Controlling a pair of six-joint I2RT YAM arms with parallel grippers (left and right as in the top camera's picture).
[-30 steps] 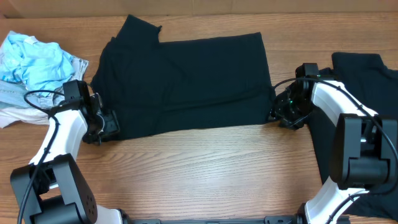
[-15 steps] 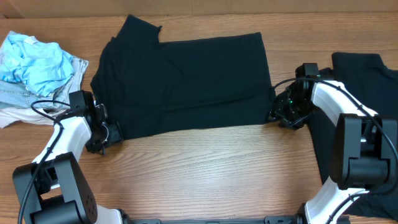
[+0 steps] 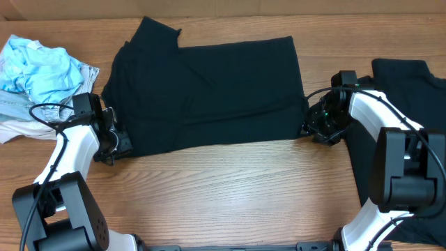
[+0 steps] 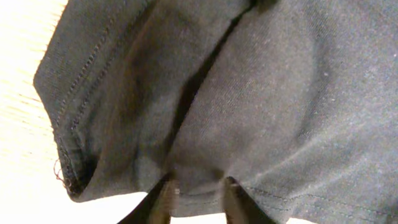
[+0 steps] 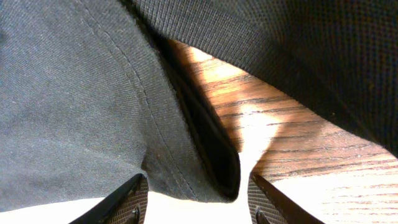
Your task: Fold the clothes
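The fold is only partly made, by my reading. One black T-shirt point(image 3: 209, 90) lies spread flat in the middle of the bench point(image 3: 230, 188), its body a broad rectangle with a sleeve poking out at the upper left corner, so at least one more fold looks due before it is compact. The left hand point(image 3: 117, 144) sits at the shirt's lower left corner. In the left wrist view a bunched hem lies between its fingertips point(image 4: 163, 202), which stand close together, but I cannot tell whether they truly pinch it. The right hand point(image 3: 311, 130) is at the lower right corner, released: its fingers point(image 5: 130, 200) stand well apart with the hem between them, not gripped. A second black T-shirt point(image 3: 411, 73) lies at the right edge, partly under the right arm, and looks unfolded. A heap of pale blue and white garments point(image 3: 42, 66) sits crumpled at the far left.
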